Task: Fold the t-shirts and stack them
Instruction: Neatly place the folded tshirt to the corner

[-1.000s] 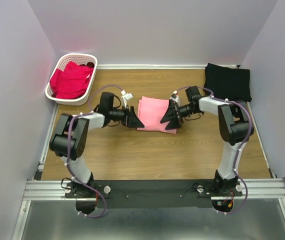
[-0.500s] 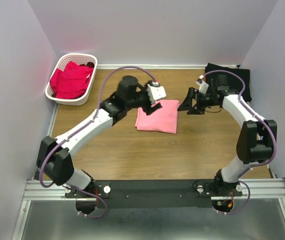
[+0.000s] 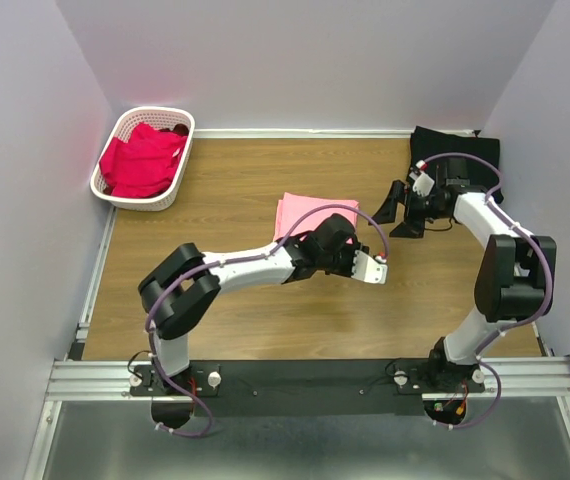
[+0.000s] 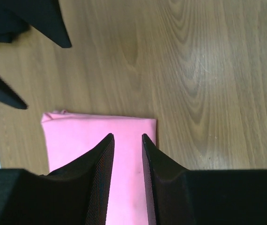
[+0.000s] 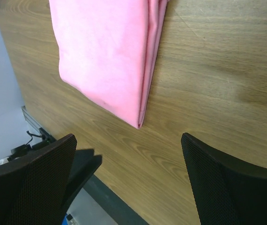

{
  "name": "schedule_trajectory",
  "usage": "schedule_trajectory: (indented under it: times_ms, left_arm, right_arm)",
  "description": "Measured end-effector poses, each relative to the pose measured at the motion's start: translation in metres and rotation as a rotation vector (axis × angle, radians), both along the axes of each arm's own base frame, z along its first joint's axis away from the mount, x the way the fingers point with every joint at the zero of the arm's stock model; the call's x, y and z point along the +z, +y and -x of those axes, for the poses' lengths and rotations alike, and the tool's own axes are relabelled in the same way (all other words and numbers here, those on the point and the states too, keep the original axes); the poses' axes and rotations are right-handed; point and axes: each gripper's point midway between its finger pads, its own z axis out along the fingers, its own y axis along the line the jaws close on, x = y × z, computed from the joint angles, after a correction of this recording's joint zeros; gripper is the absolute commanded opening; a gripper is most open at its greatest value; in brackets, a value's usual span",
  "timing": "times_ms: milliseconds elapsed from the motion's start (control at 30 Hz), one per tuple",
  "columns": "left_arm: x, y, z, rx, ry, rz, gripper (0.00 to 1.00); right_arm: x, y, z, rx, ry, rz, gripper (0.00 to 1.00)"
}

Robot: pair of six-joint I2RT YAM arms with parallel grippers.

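Left end effector (image 4: 126,138) has swung from the far side of the folded salmon-pink fabric t-shirt (image 3: 297,212) round to its near right edge. Its jaws, wide a second ago, have drawn in to a narrow slit with pink showing between them. Whether they have pinched any fabric I cannot tell. The right end effector (image 3: 395,208) has backed away toward the folded black t-shirt (image 3: 480,152) at the far right corner of the wooden bench (image 3: 225,330), jaws still wide apart and holding nothing. The pink tee lies flat mid-bench as a neat rectangle. Folding looks finished, and carrying it to the black one is probably next. Crumpled magenta-red t-shirts (image 3: 143,160) wait in the white slotted plastic basket (image 3: 108,192).
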Motion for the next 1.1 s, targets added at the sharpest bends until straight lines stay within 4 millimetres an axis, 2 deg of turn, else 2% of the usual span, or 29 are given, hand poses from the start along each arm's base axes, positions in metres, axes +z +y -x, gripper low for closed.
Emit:
schedule_trajectory:
  times_ms: [200, 600, 733, 867, 967, 1100]
  left_arm:
    - [-0.037, -0.004, -0.006, -0.022, 0.006, -0.070, 0.38]
    - [-0.070, -0.002, -0.006, -0.042, 0.025, -0.133, 0.38]
    - [-0.080, 0.000, -0.013, -0.036, 0.029, -0.149, 0.38]
    - [-0.082, -0.004, -0.027, -0.023, 0.026, -0.145, 0.30]
    - [-0.083, -0.003, -0.036, -0.012, 0.032, -0.145, 0.15]
    - [-0.083, 0.000, -0.039, -0.008, 0.054, -0.149, 0.00]
  right_arm:
    - [-0.006, 0.000, 0.001, -0.005, 0.025, -0.003, 1.00]
    - [-0.013, 0.001, 0.002, -0.012, 0.054, -0.008, 1.00]
    - [-0.018, 0.001, 0.002, -0.016, 0.077, -0.015, 1.00]
    - [-0.025, 0.002, 0.003, -0.016, 0.100, -0.022, 1.00]
    - [-0.026, 0.003, 0.003, -0.011, 0.107, -0.032, 1.00]
    - [-0.027, 0.006, 0.004, -0.005, 0.119, -0.055, 1.00]
